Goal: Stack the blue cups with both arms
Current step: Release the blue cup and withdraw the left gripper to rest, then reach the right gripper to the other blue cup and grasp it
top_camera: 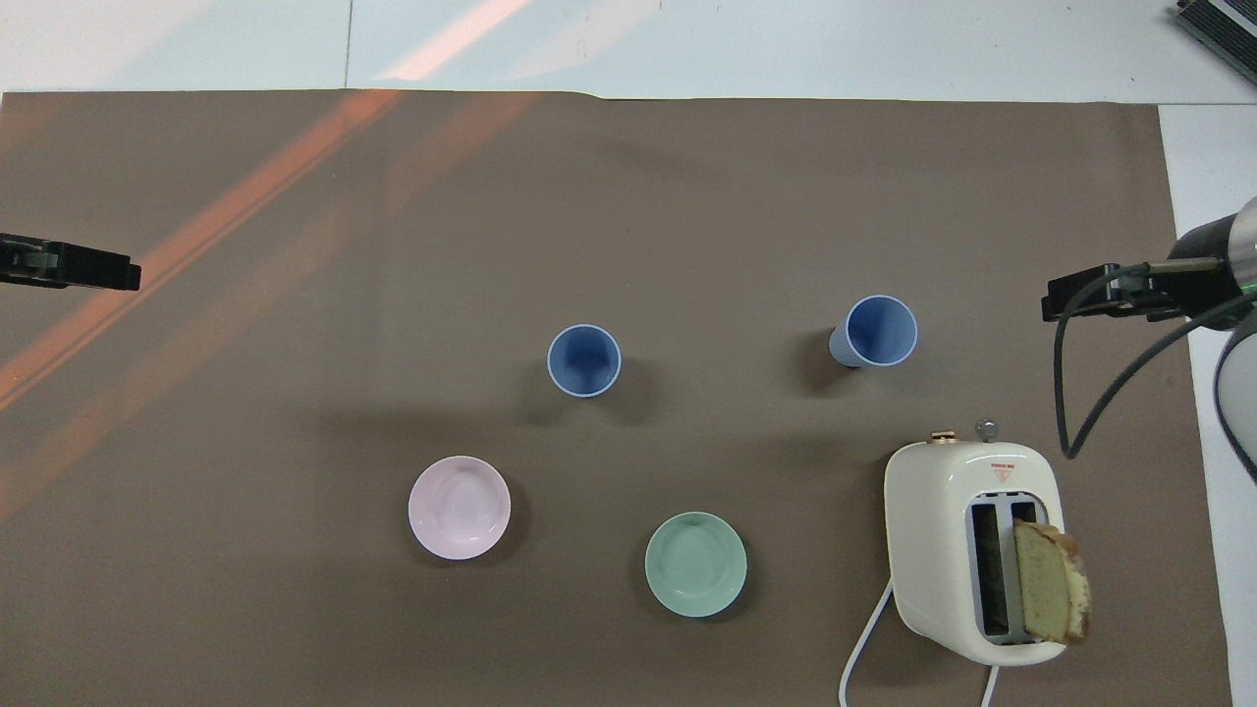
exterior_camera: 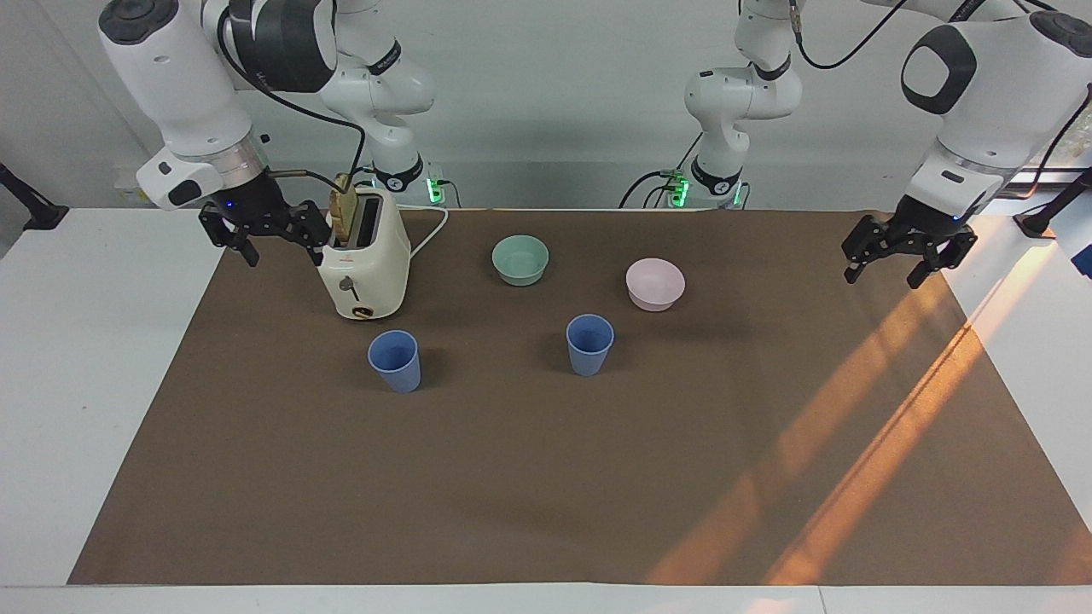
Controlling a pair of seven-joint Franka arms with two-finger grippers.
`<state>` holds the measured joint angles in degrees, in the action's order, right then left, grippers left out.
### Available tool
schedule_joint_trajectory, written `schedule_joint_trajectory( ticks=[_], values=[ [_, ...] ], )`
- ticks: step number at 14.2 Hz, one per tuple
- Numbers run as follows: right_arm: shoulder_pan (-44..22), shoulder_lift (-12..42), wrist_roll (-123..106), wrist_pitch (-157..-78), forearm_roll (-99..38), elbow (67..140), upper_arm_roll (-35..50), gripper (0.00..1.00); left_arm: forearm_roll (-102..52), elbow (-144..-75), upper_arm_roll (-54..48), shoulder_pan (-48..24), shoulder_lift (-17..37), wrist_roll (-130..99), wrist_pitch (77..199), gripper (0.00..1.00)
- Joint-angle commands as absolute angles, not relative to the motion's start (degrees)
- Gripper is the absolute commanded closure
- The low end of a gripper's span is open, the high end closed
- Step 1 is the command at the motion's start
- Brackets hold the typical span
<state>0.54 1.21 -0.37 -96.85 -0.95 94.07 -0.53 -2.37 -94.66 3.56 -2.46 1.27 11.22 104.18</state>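
Observation:
Two blue cups stand upright and apart on the brown mat [exterior_camera: 546,477]. One cup [exterior_camera: 589,344] is near the middle and also shows in the overhead view [top_camera: 584,360]. The other cup [exterior_camera: 395,360] stands toward the right arm's end, farther from the robots than the toaster, and also shows in the overhead view [top_camera: 874,331]. My left gripper [exterior_camera: 885,273] is open and empty, up over the mat's edge at the left arm's end; its tip shows in the overhead view [top_camera: 118,275]. My right gripper [exterior_camera: 281,247] is open and empty, waiting beside the toaster; it also shows in the overhead view [top_camera: 1065,299].
A cream toaster [exterior_camera: 363,256] with a bread slice in one slot stands at the right arm's end [top_camera: 967,550]. A mint-green bowl [exterior_camera: 520,258] [top_camera: 695,564] and a pale pink bowl [exterior_camera: 655,283] [top_camera: 460,507] sit nearer to the robots than the cups.

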Motion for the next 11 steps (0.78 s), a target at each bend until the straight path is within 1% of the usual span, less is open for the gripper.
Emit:
schedule_joint_trajectory(
  ticks=[1, 3, 5, 7, 9, 11],
  values=[
    [1.14, 0.44, -1.41, -96.86, -1.76, 94.48, -0.35, 0.00, -1.14, -92.46, 2.90, -1.85, 2.64, 12.30, 101.08, 0.00],
    [1.14, 0.09, -1.41, -96.86, -1.76, 95.18, -0.35, 0.00, -1.14, -93.25, 2.90, -1.76, 2.11, 12.13, 99.32, 0.00],
    [1.14, -0.44, -1.67, -97.21, -1.76, 96.58, -0.35, 0.00, -1.14, -95.97, 2.90, -1.84, 0.53, 11.86, 99.58, 0.00],
    [0.88, -0.44, -1.58, -98.51, -1.76, 98.69, -0.26, 0.00, -1.14, -96.07, 2.90, -1.93, 0.44, 12.13, 99.32, 0.00],
    [0.70, -0.18, -1.75, -101.50, -1.76, 99.92, -0.26, 0.00, -1.14, -95.98, 2.90, -1.76, 0.44, 12.04, 98.27, 0.00],
    [0.79, 1.05, -1.76, -101.95, -1.85, 100.98, -0.18, 0.00, -1.14, -95.80, 2.90, -1.84, 0.44, 11.78, 97.30, 0.00]
  ],
)
